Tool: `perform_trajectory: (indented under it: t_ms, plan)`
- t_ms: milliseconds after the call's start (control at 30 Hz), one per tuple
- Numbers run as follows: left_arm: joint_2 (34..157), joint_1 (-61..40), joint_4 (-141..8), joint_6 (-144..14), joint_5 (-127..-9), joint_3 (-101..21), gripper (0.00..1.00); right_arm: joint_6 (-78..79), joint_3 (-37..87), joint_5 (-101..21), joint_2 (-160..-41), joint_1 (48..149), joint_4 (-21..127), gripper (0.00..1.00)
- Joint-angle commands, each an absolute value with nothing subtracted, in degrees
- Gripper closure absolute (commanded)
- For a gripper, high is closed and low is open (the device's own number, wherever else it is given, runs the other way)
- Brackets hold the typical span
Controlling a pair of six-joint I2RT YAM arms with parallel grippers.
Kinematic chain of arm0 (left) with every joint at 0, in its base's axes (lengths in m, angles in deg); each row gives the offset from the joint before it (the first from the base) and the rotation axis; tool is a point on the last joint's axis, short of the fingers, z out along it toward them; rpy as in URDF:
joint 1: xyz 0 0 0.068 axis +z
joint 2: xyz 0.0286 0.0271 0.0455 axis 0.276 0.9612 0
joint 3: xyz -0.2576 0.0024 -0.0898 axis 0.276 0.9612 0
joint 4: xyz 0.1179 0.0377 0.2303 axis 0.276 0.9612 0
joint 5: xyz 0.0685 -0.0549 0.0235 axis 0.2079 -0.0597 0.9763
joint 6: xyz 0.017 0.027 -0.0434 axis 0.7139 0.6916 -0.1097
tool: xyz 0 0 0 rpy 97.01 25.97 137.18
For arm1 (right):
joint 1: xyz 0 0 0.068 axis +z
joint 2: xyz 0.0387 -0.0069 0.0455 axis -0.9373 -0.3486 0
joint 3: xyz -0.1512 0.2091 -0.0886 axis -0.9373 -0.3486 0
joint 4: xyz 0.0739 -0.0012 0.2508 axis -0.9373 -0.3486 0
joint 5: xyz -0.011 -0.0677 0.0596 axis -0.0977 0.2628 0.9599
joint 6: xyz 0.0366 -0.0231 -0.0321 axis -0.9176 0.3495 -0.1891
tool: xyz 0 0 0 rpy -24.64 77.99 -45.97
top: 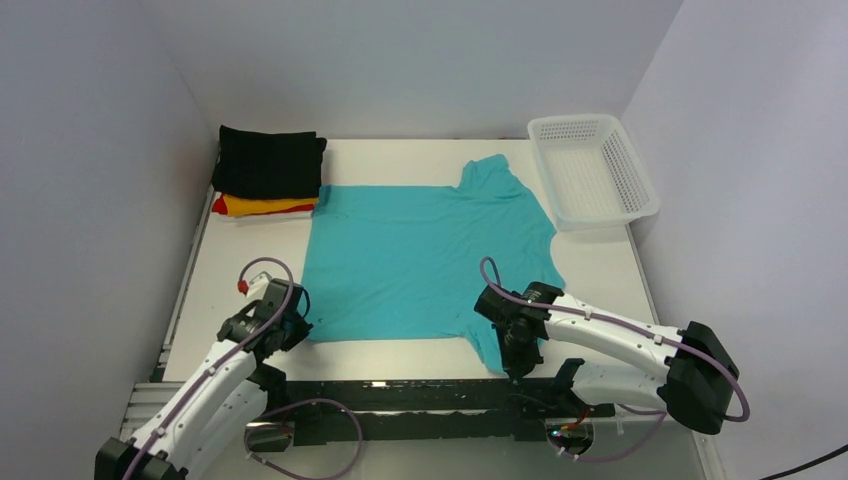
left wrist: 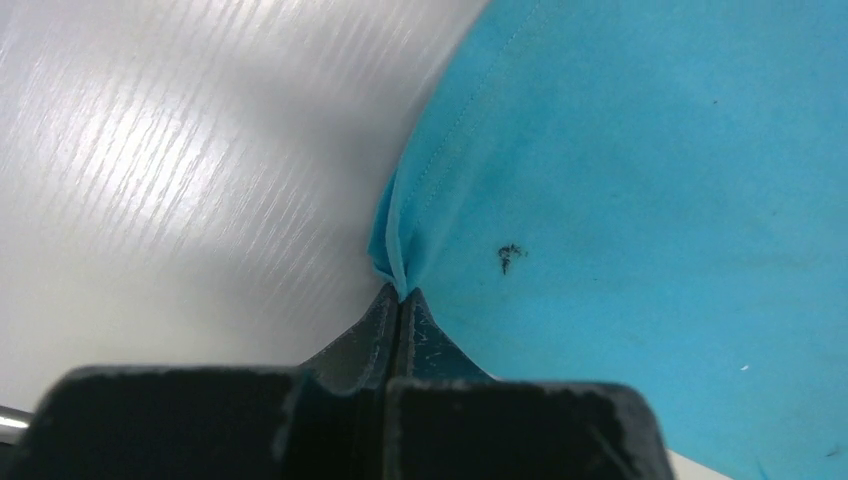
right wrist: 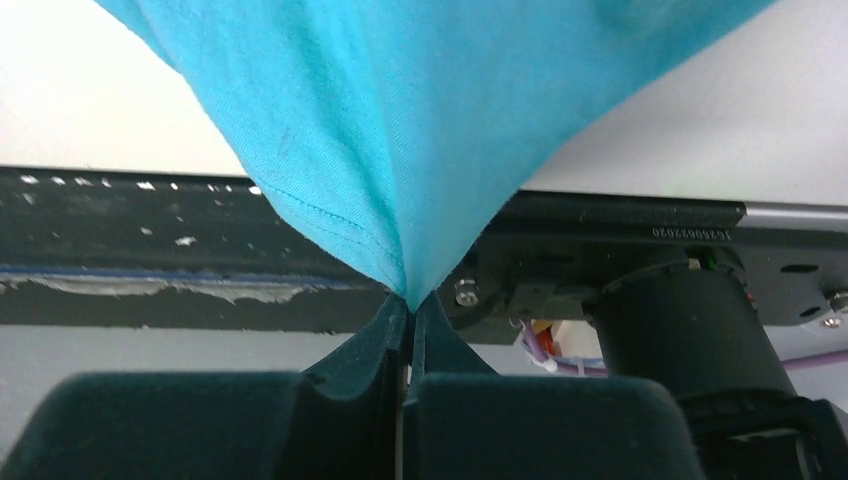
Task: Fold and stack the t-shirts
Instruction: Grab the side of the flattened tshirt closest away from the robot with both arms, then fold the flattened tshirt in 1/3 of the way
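A teal t-shirt (top: pixel 420 255) lies spread flat on the middle of the table. My left gripper (top: pixel 298 330) is shut on its near left hem corner, and the pinched cloth (left wrist: pixel 398 262) shows in the left wrist view. My right gripper (top: pixel 512 362) is shut on the near right sleeve corner (right wrist: pixel 415 262), lifted a little over the table's front rail. A stack of folded shirts stands at the far left: black (top: pixel 268 162) on top, yellow-orange (top: pixel 268 206) and red (top: pixel 219 205) beneath.
A white mesh basket (top: pixel 592 170) stands at the far right corner. The black front rail (top: pixel 400 395) runs along the near edge between the arm bases. White walls close in the left, back and right sides.
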State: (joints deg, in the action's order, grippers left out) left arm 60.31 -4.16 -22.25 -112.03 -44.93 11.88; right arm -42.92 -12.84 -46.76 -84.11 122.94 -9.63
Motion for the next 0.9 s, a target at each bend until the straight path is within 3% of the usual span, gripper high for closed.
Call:
perform_trajectory:
  t_ms: [0, 300, 867]
  plan:
    - [54.9, -4.3, -16.9, -114.3, -45.7, 12.8, 1.00, -41.9, -13.2, -42.6, -82.4, 123.5, -16.5, 1.00]
    - [58.5, -4.2, -26.5, -110.5, -51.0, 10.9, 1.00, -41.5, -6.3, -57.2, -83.9, 122.1, -10.7, 1.00]
    - [70.5, -1.5, -34.4, -107.3, -40.2, 0.1, 1.00, -35.5, 5.5, -74.4, -91.8, 108.3, 7.7, 1.00]
